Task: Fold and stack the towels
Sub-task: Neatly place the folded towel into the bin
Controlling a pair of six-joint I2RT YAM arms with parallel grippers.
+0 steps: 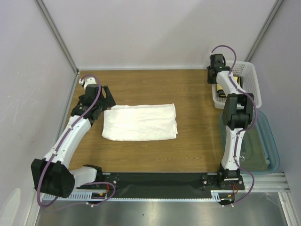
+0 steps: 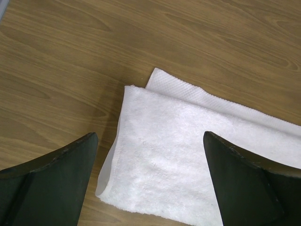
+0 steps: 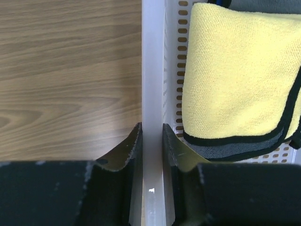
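Note:
The large white towel [image 1: 139, 122] lies folded flat on the wooden table. My left gripper [image 1: 102, 102] hovers open over its left end, fingers wide on either side of the towel's corner [image 2: 155, 155]. In the right wrist view a folded yellow towel [image 3: 230, 70] with dark edging lies in the white perforated basket [image 3: 153, 56], on top of a grey towel [image 3: 225, 151]. My right gripper [image 3: 152, 126] is shut on the basket's left wall, one finger outside and one inside. From above, the right gripper [image 1: 217, 81] sits at the basket's [image 1: 251, 77] left rim.
A clear blue-tinted bin [image 1: 270, 141] stands at the right edge, just in front of the basket. Grey walls close in the table at the back and both sides. The right arm's links stand over the bin and the basket's near end.

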